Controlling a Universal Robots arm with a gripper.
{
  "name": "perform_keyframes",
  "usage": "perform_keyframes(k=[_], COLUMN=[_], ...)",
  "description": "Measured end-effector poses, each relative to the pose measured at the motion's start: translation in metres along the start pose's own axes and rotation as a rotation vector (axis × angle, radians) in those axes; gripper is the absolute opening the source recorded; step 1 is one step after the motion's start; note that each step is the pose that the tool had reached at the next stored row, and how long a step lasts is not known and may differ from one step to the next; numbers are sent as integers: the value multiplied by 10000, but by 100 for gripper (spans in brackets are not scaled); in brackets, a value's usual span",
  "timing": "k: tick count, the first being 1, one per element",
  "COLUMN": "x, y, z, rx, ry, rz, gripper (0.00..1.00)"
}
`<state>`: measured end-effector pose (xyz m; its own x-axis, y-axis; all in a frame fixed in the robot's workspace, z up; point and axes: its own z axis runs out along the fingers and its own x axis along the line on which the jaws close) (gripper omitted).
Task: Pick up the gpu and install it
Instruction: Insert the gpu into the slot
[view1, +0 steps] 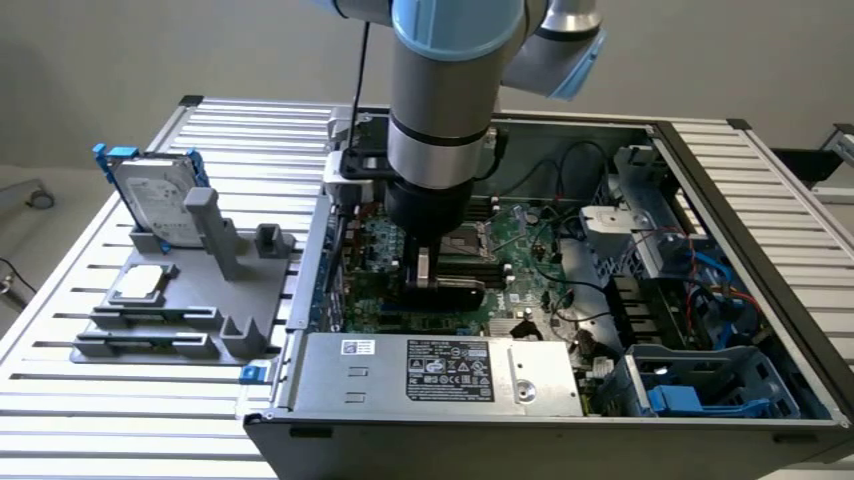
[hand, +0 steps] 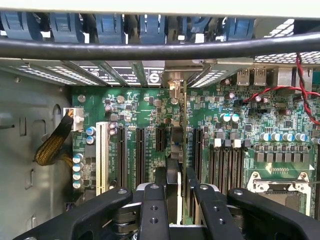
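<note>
The gpu (view1: 451, 293) is a thin card with a black cover. It stands on edge low over the green motherboard (view1: 527, 240) inside the open computer case (view1: 561, 425). My gripper (view1: 438, 280) reaches straight down into the case and is shut on the card. In the wrist view the gpu (hand: 173, 150) is edge-on between the black fingers (hand: 161, 181). It runs along the row of black expansion slots (hand: 141, 150), and its silvery bracket (hand: 172, 82) is at the case's rear wall. I cannot tell whether its lower edge sits in a slot.
A grey fixture (view1: 174, 310) at the exterior view's left holds a silver hard drive with blue rails (view1: 154, 195) and a small silver chip (view1: 140, 285). In the case are the power supply (view1: 441, 370), the processor socket (hand: 280, 187), drive cages (view1: 707, 385) and loose cables (hand: 150, 47).
</note>
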<state>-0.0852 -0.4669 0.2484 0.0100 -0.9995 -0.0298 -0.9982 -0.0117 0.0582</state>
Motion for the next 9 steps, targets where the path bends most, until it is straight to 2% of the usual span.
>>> perform_keyframes(k=[6,7,8,9], x=[-1,-1,-1,-1], y=[0,0,1,1], z=[-3,-11,-19,-29], rx=[-15,-17,-19,-18], ry=[-27,-28,-29,-34], rz=[11,11,11,11], gripper=[27,33,33,40])
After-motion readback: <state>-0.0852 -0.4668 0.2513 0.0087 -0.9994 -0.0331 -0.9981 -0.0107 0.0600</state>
